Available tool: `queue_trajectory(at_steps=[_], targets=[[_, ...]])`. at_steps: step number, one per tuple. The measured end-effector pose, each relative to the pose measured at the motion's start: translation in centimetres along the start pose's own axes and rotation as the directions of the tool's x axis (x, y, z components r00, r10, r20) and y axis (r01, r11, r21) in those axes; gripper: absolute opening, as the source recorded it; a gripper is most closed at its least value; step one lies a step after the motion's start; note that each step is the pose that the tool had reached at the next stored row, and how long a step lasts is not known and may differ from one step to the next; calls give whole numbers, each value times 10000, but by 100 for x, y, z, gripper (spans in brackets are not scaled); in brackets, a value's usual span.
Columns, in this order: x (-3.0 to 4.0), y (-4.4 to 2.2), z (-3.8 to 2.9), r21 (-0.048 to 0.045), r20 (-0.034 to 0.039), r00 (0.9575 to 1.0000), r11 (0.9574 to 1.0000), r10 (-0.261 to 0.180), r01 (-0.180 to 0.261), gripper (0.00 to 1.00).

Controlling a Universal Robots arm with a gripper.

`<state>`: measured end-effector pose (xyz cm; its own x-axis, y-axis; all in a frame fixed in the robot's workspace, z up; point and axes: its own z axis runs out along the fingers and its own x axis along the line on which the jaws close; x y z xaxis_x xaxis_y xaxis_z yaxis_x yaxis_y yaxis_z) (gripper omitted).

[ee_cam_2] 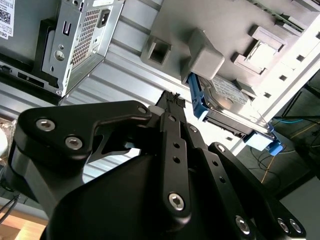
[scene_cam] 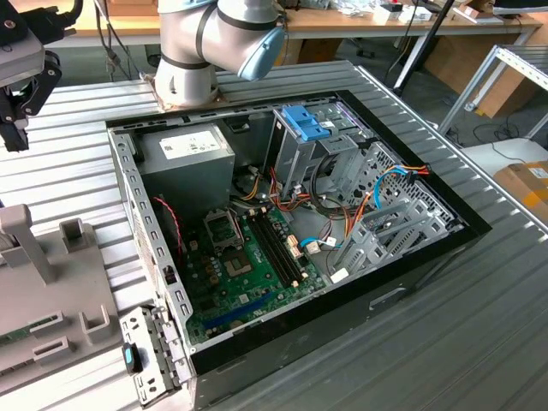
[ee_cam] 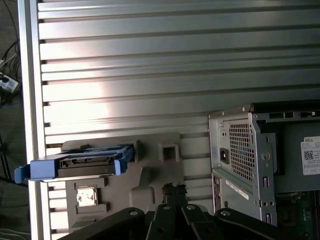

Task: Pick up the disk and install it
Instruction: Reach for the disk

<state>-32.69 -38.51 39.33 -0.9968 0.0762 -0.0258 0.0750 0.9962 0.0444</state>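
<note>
Disk (ee_cam: 75, 167) on edge in holder (ee_cam: 145, 175) — holder beside computer case (ee_cam: 245, 150), both on table (ee_cam: 150, 60)

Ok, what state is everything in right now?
computer case: lying on its side, open, insides exposed.
disk: standing on edge in the grey holder, not gripped.
gripper: shut, empty, apart from the disk.

I'm looking at a robotics lab, I'd say: open computer case (scene_cam: 282, 231) on a ribbed metal table (scene_cam: 479, 342), wooden workbenches (scene_cam: 360, 24) behind the case, cardboard box (scene_cam: 527, 184) beside it.
</note>
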Motion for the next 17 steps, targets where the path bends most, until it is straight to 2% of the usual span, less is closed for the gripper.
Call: queue_trajectory(at_steps=[5,9,15,17], targets=[[3,0,0,0,0,10000,10000,1,-1,11],[40,-3,-1,0,0,10000,10000,1,-1,11],[215,-15,-5,-1,1,10000,10000,1,-1,11],[365,-26,-10,0,0,10000,10000,0,0,11]])
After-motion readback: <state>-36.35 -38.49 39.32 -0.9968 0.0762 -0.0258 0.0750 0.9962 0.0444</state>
